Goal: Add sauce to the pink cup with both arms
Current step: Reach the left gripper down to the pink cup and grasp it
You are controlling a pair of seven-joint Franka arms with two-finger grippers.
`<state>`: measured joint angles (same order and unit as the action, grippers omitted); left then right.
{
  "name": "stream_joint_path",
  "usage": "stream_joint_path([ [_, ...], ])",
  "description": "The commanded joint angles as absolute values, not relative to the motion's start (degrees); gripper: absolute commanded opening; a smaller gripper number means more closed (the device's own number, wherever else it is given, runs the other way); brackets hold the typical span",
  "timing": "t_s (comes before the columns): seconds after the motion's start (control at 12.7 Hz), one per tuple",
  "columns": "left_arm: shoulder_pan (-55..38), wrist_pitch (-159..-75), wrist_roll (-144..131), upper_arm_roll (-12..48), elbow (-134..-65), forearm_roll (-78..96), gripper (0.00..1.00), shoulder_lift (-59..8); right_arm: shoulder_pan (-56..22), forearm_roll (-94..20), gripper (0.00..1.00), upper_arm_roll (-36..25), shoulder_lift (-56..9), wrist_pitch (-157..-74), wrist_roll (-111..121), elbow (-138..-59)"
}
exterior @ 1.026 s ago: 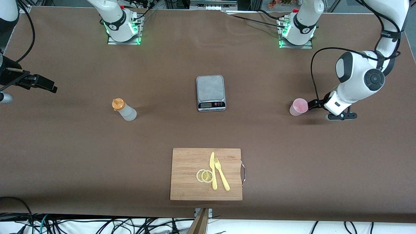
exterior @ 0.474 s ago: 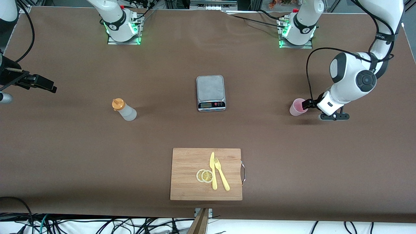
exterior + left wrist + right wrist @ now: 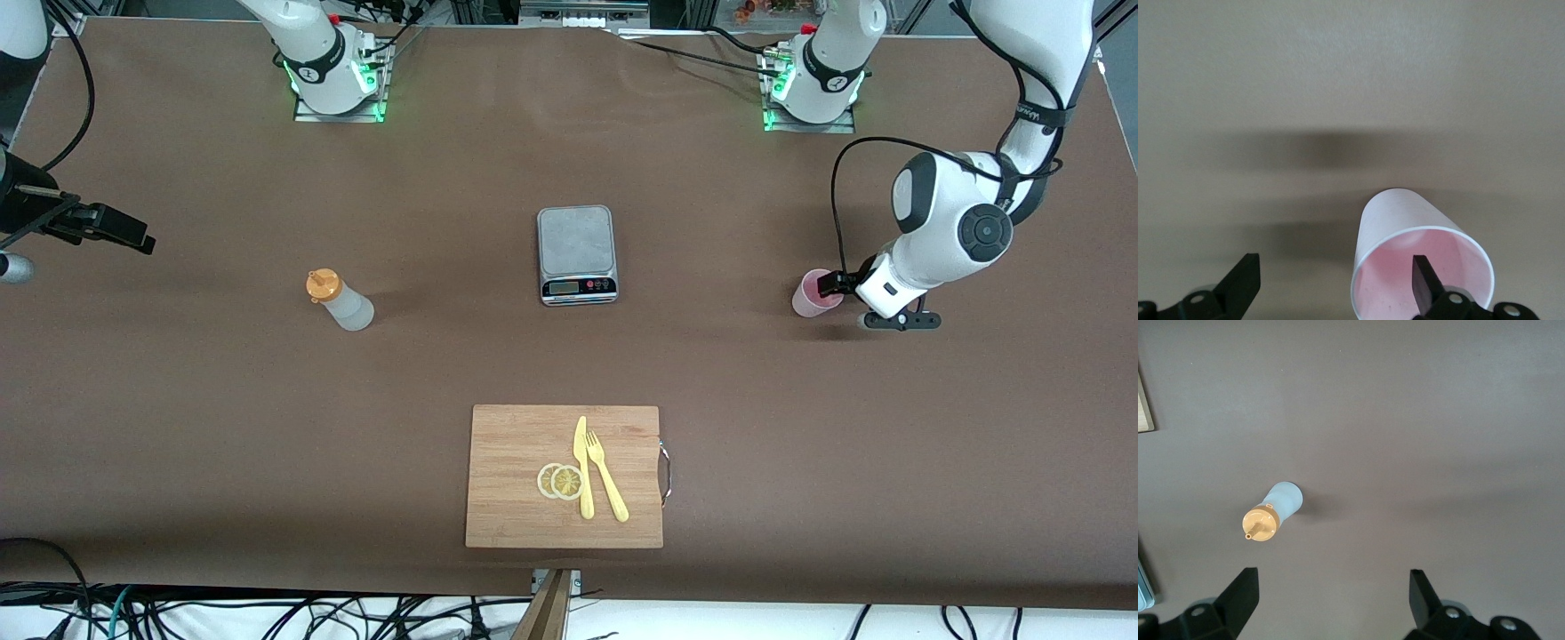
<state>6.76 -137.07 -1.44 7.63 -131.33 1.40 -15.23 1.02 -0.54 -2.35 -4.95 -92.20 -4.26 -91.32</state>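
Pale pink plastic tumbler [image 3: 815, 294] is sitting at the wide-open left gripper [image 3: 1331, 283] (one finger inside); right gripper [image 3: 1331, 597] is waiting, open, empty.

White glossy jointed left arm [image 3: 949, 233] with round dark grey joint caps, black band with small white lettering, looping black cable, black left gripper [image 3: 1331, 283] with wedge-shaped fingers [image 3: 1243, 279], silver screws, green-lit bases [image 3: 809, 84], black right gripper [image 3: 1331, 593]

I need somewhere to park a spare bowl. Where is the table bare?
Bare stretches lie between the sauce bottle and the scale, and between the scale and the cutting board. It is crowded by the pink cup, where the open left gripper sits.
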Motion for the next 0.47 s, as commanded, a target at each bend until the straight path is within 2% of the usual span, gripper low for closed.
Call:
stream_joint_path([
  [0.0,6.24,-137.90,-1.14,7.56,-131.40,2.72,0.99,-15.82,1.41,-1.14,1.00,-2.29,-4.92,-91.41,-4.13,-90.79],
  [0.08,6.15,-137.90,-1.14,7.56,-131.40,2.72,0.83,-15.82,1.41,-1.14,1.00,-2.29,-4.92,-91.41,-4.13,-90.79],
  [0.39,5.80,-137.81,-0.44,7.56,-131.40,2.72,0.07,-16.43,1.41,-1.14,1.00,-2.29,-4.92,-91.41,-4.13,-90.79],
])
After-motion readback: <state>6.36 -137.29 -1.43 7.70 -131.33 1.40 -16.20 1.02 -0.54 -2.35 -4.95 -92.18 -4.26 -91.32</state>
